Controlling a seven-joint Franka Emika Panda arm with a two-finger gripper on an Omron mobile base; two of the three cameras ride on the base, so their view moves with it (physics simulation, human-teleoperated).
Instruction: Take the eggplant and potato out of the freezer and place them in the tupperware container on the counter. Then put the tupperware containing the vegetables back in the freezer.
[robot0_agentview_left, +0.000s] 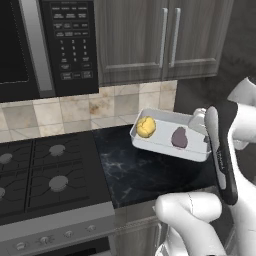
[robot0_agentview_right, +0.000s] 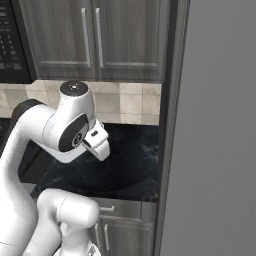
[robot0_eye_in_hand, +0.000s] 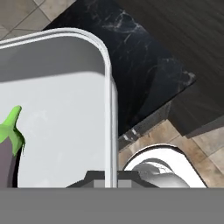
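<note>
Here the tupperware container (robot0_agentview_left: 165, 145) sits right of centre in the left base view, tilted and lifted clear of the desk (robot0_agentview_left: 145, 175), whose black marbled top shows beneath it. Inside the tray, the potato (robot0_agentview_left: 146, 127) lies toward the upper left end and the eggplant (robot0_agentview_left: 179, 138) lies toward the right end, the two well apart. The white arm rises from the lower right of that frame, and its hand meets the tray's right rim, where the fingers (robot0_agentview_left: 206, 141) are clamped together on the rim.

In the hand view, the container's rounded corner and raised rim (robot0_eye_in_hand: 109, 87) run down the middle of the frame into the dark finger tips at the bottom edge, which pinch the wall from both sides. The eggplant (robot0_eye_in_hand: 9, 148) shows at the lower left of that frame, its green stem tip pointing upward, resting on the pale floor of the tray. Beyond the rim, at the upper right, the desk (robot0_eye_in_hand: 144, 57) shows far below, with tiled floor at the lower right.

In the right base view, the freezer (robot0_agentview_right: 220, 140) takes up the right side of the frame with its ribbed grey face, standing just beside the end of the desk (robot0_agentview_right: 130, 160). The arm's white elbow fills the left of that frame. Grey wood-grain cabinets (robot0_agentview_left: 160, 35) hang at the top, and the stovetop (robot0_agentview_left: 45, 175) sits at the lower left of the left base view, under a microwave (robot0_agentview_left: 50, 45).
</note>
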